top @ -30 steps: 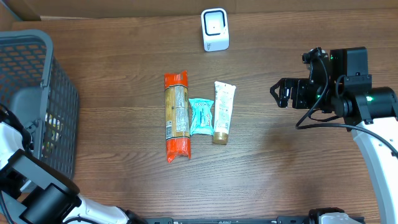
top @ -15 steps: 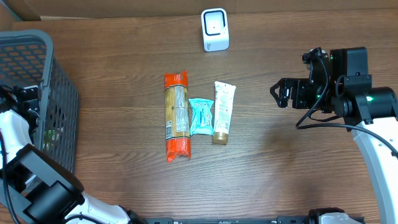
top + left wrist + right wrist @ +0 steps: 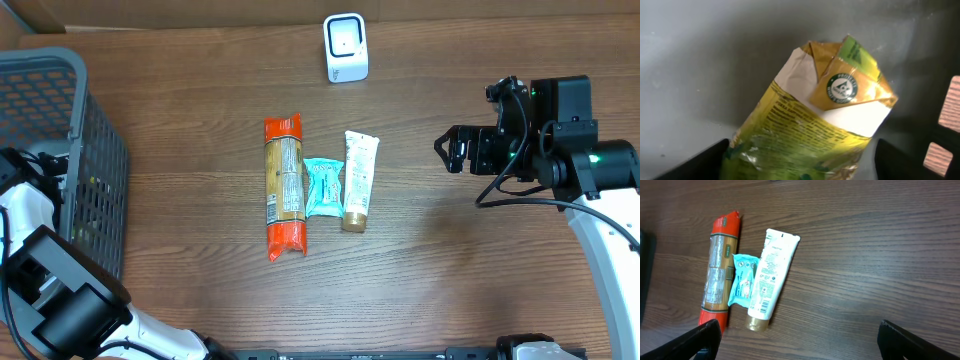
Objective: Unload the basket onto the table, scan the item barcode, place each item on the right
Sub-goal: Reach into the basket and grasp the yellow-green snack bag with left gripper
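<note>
basket point(image 3: 60, 90) at the far left holds the left gripper point(image 3: 802, 155), its fingers either side of a yellow-green bag point(image 3: 805, 115); whether they clamp it i cannot tell. mid-table lie a pasta pack point(image 3: 284, 186), a teal packet point(image 3: 323, 187) and a tube point(image 3: 359, 180), side by side, the white scanner point(image 3: 345, 47) well behind them. right gripper point(image 3: 447, 152) hovers at the right, fingers wide apart, holding nothing.

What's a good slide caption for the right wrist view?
Open right gripper facing an orange-ended clear sleeve, small teal packet and gold-capped white tube, side by side on wooden table.
</note>
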Tool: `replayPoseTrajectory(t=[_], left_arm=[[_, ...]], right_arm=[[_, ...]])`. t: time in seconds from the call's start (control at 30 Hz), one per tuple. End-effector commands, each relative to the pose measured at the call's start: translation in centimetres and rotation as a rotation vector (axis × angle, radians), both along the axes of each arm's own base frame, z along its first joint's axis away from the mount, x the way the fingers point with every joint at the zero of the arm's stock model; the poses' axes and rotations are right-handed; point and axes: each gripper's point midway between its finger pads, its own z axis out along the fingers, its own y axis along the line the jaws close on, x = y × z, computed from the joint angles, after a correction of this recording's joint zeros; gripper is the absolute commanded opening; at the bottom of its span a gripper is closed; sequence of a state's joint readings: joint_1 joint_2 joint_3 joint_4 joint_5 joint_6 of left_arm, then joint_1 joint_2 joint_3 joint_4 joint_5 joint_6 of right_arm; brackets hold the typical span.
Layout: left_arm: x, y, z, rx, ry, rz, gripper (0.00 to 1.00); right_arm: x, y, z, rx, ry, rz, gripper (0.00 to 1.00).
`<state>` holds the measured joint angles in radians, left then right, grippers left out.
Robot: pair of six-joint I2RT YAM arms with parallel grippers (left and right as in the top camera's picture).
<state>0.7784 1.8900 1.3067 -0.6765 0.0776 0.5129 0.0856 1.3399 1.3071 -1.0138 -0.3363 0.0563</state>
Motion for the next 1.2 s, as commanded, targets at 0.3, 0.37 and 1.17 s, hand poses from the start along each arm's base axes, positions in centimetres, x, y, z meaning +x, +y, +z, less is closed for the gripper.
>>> replayPoseTrajectory(t=[0.3, 0.37, 1.17], left_arm=[[0.1, -0.9, -1.2, -0.040, 0.004, -0.008, 0.04], [0.2, -0.7, -1.1, -0.040, -0.002, 0.012, 0.04], [7.6, -5.6, 38.5, -0.265, -0.802, 0.109, 0.04]], right_arm=[[0.3, 0.3, 1.0, 0.007, -0.029, 0.009, 1.00], [0.3, 0.3, 1.0, 0.007, -0.029, 0.009, 1.00], [0.4, 0.3, 1.1, 0.007, -0.034, 0.009, 1.00]])
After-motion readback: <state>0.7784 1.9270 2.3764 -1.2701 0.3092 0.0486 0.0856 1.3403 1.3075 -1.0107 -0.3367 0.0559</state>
